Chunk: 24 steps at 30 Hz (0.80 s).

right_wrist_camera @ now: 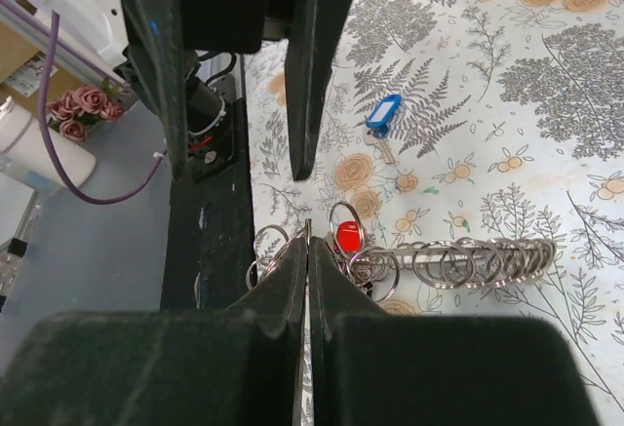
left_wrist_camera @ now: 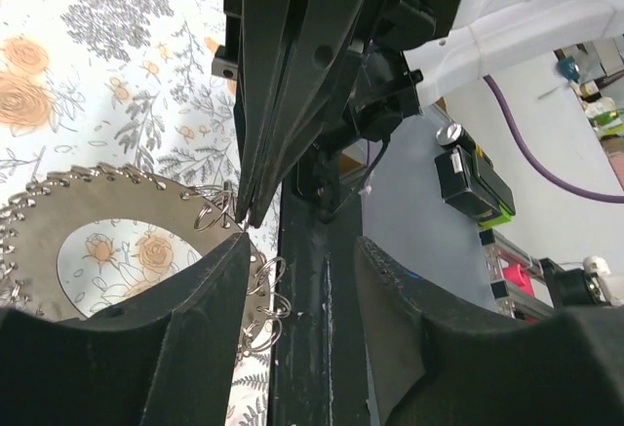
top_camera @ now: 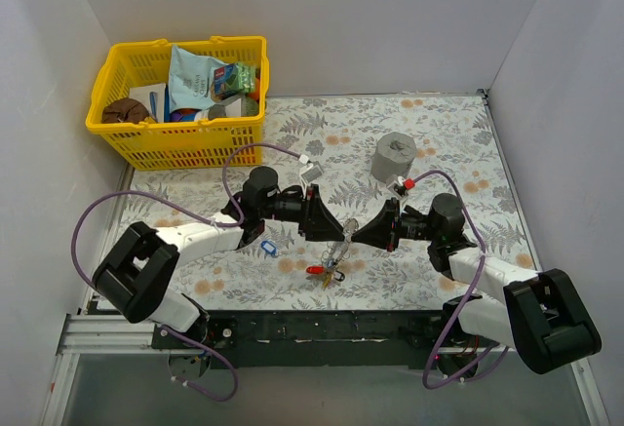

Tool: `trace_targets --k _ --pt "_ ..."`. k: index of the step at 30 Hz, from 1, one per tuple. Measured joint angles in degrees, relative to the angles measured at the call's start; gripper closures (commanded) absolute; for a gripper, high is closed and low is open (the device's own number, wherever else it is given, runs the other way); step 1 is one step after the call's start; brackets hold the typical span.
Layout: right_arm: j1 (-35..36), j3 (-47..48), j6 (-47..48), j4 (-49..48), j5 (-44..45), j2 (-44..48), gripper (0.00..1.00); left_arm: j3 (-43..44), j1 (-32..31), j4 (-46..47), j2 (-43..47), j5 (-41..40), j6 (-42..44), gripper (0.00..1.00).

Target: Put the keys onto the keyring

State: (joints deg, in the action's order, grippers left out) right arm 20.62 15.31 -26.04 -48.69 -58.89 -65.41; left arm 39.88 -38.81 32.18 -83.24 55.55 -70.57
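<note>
Right gripper point(right_wrist_camera: 308, 243) pinches the keyring point(left_wrist_camera: 97, 174), red key point(right_wrist_camera: 348, 240) apparently on; left gripper point(left_wrist_camera: 302, 251) stands spread (blue key point(right_wrist_camera: 383, 114) lies loose).

Glossy silvery metal made up keyring point(right_wrist_camera: 478, 262), its small linked rings catching light. Heads of blue key point(right_wrist_camera: 382, 116) and red key point(right_wrist_camera: 346, 241) looked smooth plastic; blue key's shank was metal. Matt black plastic, faintly grainy, covered right pincer point(right_wrist_camera: 308, 243) and left pincer point(left_wrist_camera: 302, 251). Floral covering on counter point(top_camera: 439, 124) appeared matt, cloth-like. Yellow basket point(top_camera: 171, 148) was shiny plastic lattice. Grey cylinder point(top_camera: 393, 158) looked dull, rough.
</note>
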Motion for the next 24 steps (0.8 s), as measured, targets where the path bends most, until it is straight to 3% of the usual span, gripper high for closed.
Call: trace_targets --k 17,24 --pt "0.0 0.0 -2.54 -3.17 -2.45 -0.2 0.99 0.28 -2.1 -1.05 -3.43 -0.48 1.57 0.57" --pt "0.0 0.02 -2.56 -3.32 -2.95 -0.13 0.99 1.9 -3.96 -1.97 -6.05 -1.92 2.45 0.73"
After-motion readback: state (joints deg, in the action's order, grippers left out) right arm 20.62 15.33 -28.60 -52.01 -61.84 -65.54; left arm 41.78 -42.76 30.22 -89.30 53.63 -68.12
